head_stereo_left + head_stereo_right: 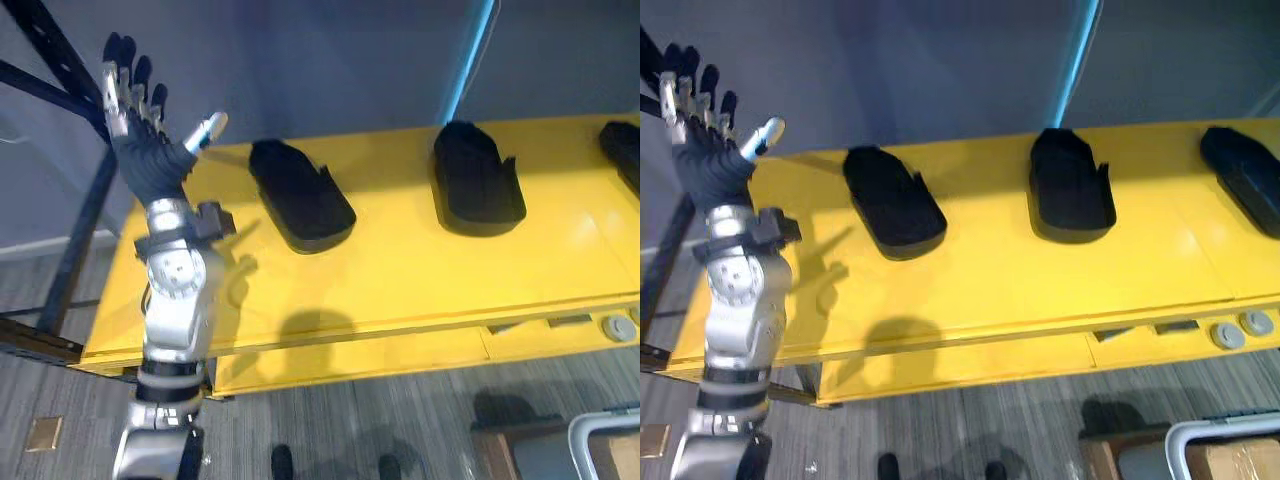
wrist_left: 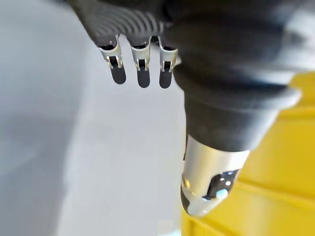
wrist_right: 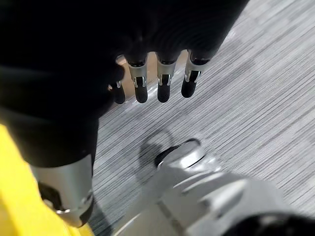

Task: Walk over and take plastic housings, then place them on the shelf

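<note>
Three black plastic housings lie on the yellow shelf [image 1: 400, 270]: one toward the left [image 1: 300, 195], one in the middle [image 1: 478, 180], one at the right edge [image 1: 1245, 175]. My left hand [image 1: 150, 160] is raised over the shelf's left end, fingers straight and spread, thumb out, holding nothing; it is apart from the nearest housing. In the left wrist view its fingers [image 2: 142, 69] hang before a grey wall. In the right wrist view my right hand [image 3: 162, 78] hangs open and empty above the striped grey floor, beside a yellow edge [image 3: 15, 196].
A dark metal rack frame [image 1: 70, 250] stands left of the shelf. A blue strip [image 1: 470, 60] runs up the grey wall behind. Two round silver fittings [image 1: 1240, 330] sit on the shelf's front lip. A cart with cardboard [image 1: 560, 450] is at the lower right.
</note>
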Robot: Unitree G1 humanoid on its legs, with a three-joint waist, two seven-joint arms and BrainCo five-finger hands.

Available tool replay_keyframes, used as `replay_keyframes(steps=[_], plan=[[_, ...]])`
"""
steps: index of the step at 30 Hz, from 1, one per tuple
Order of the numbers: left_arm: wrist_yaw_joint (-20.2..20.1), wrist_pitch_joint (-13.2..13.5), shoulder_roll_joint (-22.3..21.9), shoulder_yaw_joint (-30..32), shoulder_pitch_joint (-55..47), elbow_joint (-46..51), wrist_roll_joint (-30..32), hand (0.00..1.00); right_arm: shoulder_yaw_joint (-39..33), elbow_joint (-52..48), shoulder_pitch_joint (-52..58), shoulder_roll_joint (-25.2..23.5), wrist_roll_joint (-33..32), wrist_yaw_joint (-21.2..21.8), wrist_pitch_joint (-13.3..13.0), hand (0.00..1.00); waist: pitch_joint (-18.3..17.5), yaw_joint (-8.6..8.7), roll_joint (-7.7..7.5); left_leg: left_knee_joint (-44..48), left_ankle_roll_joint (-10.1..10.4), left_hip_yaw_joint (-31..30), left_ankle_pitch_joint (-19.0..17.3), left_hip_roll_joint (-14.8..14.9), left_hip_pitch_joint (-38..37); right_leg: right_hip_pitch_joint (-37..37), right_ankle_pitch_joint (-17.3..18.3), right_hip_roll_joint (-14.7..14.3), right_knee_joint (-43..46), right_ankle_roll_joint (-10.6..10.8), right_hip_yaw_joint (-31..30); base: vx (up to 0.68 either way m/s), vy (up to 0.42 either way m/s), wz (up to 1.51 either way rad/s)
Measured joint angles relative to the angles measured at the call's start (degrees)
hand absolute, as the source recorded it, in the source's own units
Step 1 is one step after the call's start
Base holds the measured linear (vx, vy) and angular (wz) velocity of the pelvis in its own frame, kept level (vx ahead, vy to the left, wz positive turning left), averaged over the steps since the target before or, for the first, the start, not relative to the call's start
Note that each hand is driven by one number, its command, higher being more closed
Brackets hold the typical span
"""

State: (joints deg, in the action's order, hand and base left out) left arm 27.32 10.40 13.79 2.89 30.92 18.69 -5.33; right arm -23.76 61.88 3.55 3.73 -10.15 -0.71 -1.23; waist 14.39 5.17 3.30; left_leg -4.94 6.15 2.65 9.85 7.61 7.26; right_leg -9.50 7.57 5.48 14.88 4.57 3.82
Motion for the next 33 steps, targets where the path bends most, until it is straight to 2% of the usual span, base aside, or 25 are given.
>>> replay_keyframes(steps=[2,3,4,6,7,11,18,23,27,33], plan=[[-0.4,1.1,-5.0,-4.3,-9.4,5.3,4.2,1.0,0.0,0.0,0.9,0.2,0.0,0.2,-0.2,0.0,-1.4,-0.78,0.53,0.0,0.4,-0.3,-0.7,0.3,0.0,0.2,0.1,-0.2,-0.3,0.1,0.3,-0.04,0.017,0.11],[-0.6,1.4,-6.0,-6.1,-11.9,5.9,4.5,1.0,0.0,0.0,1.1,0.2,0.0,0.2,-0.2,0.0,-1.7,-1.01,0.57,0.0,0.5,-0.3,-0.8,0.3,0.0,0.3,0.1,-0.2,-0.4,0.1,0.3,-0.07,0.008,0.03],[-2.4,1.9,-8.1,-10.7,-17.1,6.1,4.3,1.0,0.2,0.0,1.4,0.2,0.0,0.2,-0.6,0.0,-2.0,-1.36,0.56,-0.1,0.6,-0.4,-0.9,0.3,0.1,0.3,0.7,-0.3,-0.5,0.7,0.2,-0.07,0.005,0.05],[-4.7,1.9,-9.8,-16.0,-20.7,5.5,3.5,1.0,0.3,0.0,1.8,0.2,0.1,0.2,-1.1,0.0,-2.8,-1.27,0.58,-0.2,0.7,-0.8,-1.0,0.3,0.9,-0.1,0.7,-0.5,-0.9,0.7,0.0,-0.07,0.006,0.11],[-6.0,2.0,-10.7,-19.1,-21.3,3.9,3.1,0.0,0.4,0.0,1.9,0.2,0.2,0.2,-1.2,0.0,-3.1,-1.31,0.59,-0.2,0.6,-0.9,-0.9,0.3,1.4,-0.2,0.7,-0.8,-1.3,0.8,-0.4,-0.05,0.007,0.09],[-10.2,1.7,-11.4,-25.1,-21.2,-2.1,1.8,0.0,2.1,-0.6,2.4,0.5,0.2,0.1,-1.3,0.0,-3.6,-1.27,0.43,-0.2,0.2,-0.2,-0.5,0.3,1.8,-0.8,-0.2,-1.1,-1.9,1.1,-1.8,-0.01,0.006,-0.08],[-12.7,0.0,-12.7,-27.7,-13.0,-11.8,-1.4,0.0,2.5,-2.1,3.2,0.2,0.2,-0.2,-1.3,0.0,-4.1,-1.19,0.3,0.0,0.2,2.5,-0.5,1.3,3.5,-2.9,-2.2,-2.2,-3.6,0.3,-4.1,0.02,-0.003,-0.18],[-12.7,-0.6,-13.9,-28.6,-3.4,-20.9,-2.6,0.0,2.4,-3.0,3.2,-0.1,0.2,-0.3,-1.3,0.0,-4.1,-0.44,0.16,0.0,0.2,5.2,-0.5,1.7,3.9,-3.9,-3.0,-2.7,-4.3,0.2,-5.7,0.0,0.005,-0.19],[-10.8,-1.1,-15.3,-26.0,5.0,-29.2,-4.9,0.0,2.4,-4.9,3.2,-0.8,0.2,-0.8,-1.3,0.0,-4.2,0.45,-0.19,0.0,0.2,7.3,-0.5,2.4,5.7,-6.5,-4.5,-3.5,-5.3,0.1,-7.6,-0.04,0.013,-0.29],[-8.6,-1.7,-16.5,-24.3,10.8,-33.0,-8.2,0.0,2.2,-7.0,4.1,-1.7,-0.1,-1.6,-1.3,0.0,-4.0,0.89,-0.66,-0.2,0.2,8.3,-0.6,2.7,6.4,-7.4,-5.1,-3.7,-5.8,0.1,-8.1,-0.03,0.012,-0.08]])
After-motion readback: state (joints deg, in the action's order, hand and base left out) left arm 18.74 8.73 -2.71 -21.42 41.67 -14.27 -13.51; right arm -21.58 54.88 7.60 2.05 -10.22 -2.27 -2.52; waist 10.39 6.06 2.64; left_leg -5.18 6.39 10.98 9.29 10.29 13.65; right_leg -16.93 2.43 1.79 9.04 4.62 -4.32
